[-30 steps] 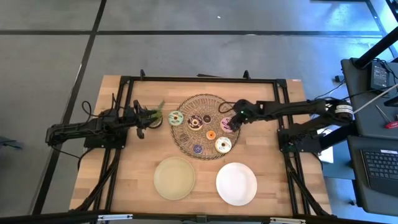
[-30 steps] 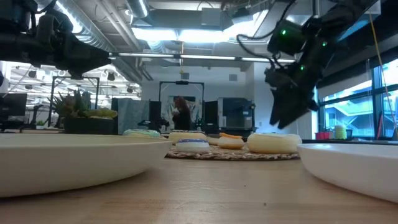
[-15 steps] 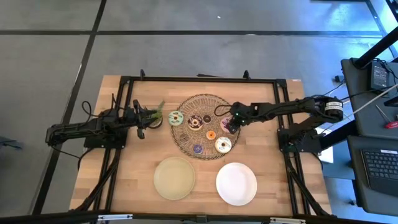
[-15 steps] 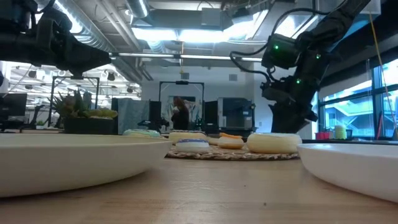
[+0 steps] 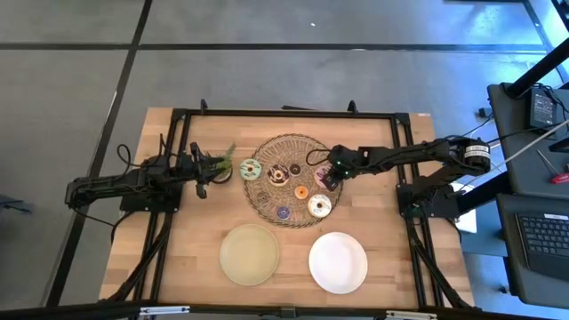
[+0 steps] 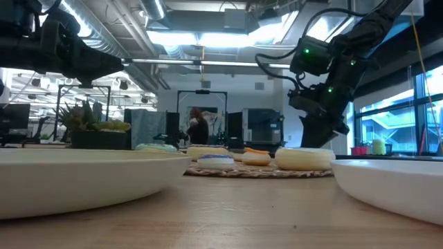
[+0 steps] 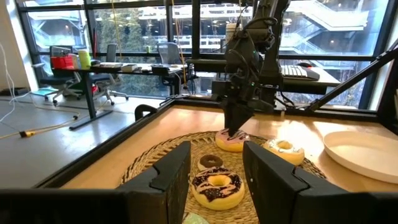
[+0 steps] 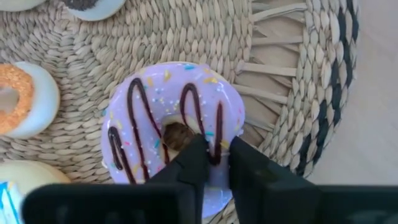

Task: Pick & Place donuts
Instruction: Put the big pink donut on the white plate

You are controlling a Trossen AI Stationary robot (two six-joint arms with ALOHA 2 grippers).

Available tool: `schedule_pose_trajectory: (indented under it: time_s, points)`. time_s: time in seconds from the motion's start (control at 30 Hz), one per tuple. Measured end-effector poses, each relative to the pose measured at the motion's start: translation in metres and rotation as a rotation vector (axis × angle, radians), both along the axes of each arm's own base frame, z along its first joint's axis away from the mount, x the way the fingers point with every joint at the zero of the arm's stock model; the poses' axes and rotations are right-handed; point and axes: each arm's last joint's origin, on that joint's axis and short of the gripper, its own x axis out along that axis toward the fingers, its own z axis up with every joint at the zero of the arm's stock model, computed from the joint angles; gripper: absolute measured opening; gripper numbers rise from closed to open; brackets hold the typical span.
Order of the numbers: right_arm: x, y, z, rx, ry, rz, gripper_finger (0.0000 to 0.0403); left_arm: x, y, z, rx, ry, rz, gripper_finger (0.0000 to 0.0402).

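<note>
Pinching only one side of the purple donut (image 8: 173, 129) at the woven mat's (image 5: 267, 203) right edge, centre frame, the right gripper (image 8: 211, 163) could lose it on lifting, while the left gripper (image 7: 214, 171) waits open at left.

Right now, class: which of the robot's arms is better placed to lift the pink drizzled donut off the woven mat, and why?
The right. Its gripper is already down on the pink donut, fingers pinching the ring's wall at the hole. The left gripper waits at the woven mat's left edge, open, near the green donut.
</note>
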Motion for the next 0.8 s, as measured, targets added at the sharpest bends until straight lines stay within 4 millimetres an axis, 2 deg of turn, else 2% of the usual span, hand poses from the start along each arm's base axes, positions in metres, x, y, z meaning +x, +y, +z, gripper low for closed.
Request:
schedule_pose_trajectory:
  time_s: [0.1, 0.17, 0.3, 0.4, 0.47, 0.57, 0.8]
  points:
    - [0.000, 0.000, 0.002, -0.011, 0.011, 0.025, 0.0037, 0.000, 0.000, 0.000, 0.000, 0.000, 0.000, 0.0143]
    - [0.001, 0.000, 0.010, -0.015, 0.016, 0.033, 0.0033, 0.000, 0.000, 0.000, 0.000, 0.000, 0.000, 0.0143]
    - [0.003, -0.001, 0.044, -0.037, -0.021, 0.054, 0.0034, 0.000, 0.000, 0.000, 0.000, 0.000, 0.000, 0.0143]
    - [0.002, 0.007, 0.073, -0.047, -0.058, 0.079, 0.0032, 0.000, 0.000, 0.000, 0.000, 0.000, 0.000, 0.0143]
    - [0.000, 0.019, 0.087, -0.034, -0.082, 0.132, 0.0030, 0.000, 0.000, 0.000, 0.000, 0.000, 0.000, 0.0143]
    - [-0.003, 0.047, 0.097, 0.034, -0.139, 0.217, 0.0030, 0.000, 0.000, 0.000, 0.000, 0.000, 0.000, 0.0143]
    - [-0.011, 0.124, 0.090, 0.180, -0.165, 0.294, 0.0034, 0.000, 0.000, 0.000, 0.000, 0.000, 0.000, 0.0143]
